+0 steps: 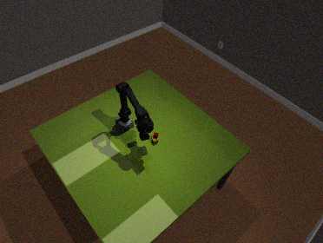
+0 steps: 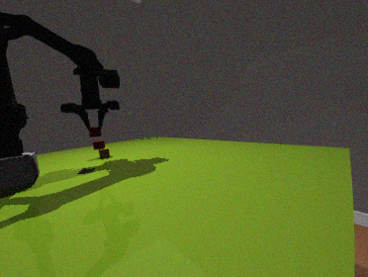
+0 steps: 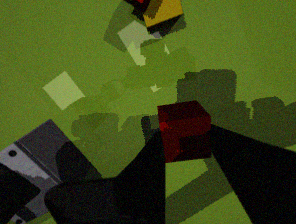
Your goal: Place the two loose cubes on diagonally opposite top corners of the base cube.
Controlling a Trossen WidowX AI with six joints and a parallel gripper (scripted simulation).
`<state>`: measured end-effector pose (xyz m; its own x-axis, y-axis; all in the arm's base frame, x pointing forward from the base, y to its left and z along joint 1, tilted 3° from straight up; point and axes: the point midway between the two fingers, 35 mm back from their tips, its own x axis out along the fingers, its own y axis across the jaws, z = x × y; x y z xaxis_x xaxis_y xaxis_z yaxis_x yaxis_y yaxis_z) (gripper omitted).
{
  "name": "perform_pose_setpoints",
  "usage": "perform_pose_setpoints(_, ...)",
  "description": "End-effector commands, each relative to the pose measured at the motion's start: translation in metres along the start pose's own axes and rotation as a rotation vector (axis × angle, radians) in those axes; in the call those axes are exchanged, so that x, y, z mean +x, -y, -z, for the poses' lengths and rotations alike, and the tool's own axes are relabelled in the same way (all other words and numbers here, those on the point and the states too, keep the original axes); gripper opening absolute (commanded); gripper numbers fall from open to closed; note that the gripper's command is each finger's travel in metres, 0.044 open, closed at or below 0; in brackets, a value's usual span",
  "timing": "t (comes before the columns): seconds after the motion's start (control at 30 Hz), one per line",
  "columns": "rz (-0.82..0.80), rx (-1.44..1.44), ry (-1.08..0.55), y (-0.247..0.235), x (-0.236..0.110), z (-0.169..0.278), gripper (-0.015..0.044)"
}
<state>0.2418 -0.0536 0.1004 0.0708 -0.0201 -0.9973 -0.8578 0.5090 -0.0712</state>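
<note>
The yellow base cube (image 1: 154,141) (image 2: 105,154) (image 3: 167,13) stands on the green table. One red cube (image 1: 155,134) (image 2: 99,144) rests on top of it, offset toward one side in the exterior view; only a sliver shows at the top edge of the wrist view. My gripper (image 1: 145,137) (image 2: 94,127) (image 3: 183,133) is shut on the other red cube (image 2: 95,133) (image 3: 184,141). The held cube is off the table, above and slightly left of the stacked red cube in the exterior view. It cannot be made out in the top view.
The arm's base (image 1: 124,123) (image 2: 19,173) (image 3: 37,162) stands on the green table (image 1: 195,147) (image 2: 247,208), behind the gripper. Dark arm shadows and pale light patches lie across the table top.
</note>
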Motion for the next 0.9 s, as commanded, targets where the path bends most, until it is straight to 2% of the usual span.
perform_pose_setpoints(0.0,0.004,0.092,0.004,0.002,-0.002,-0.005,0.0105)
perform_pose_setpoints(0.87,0.001,0.893,0.009,0.011,-0.003,-0.037,0.0105)
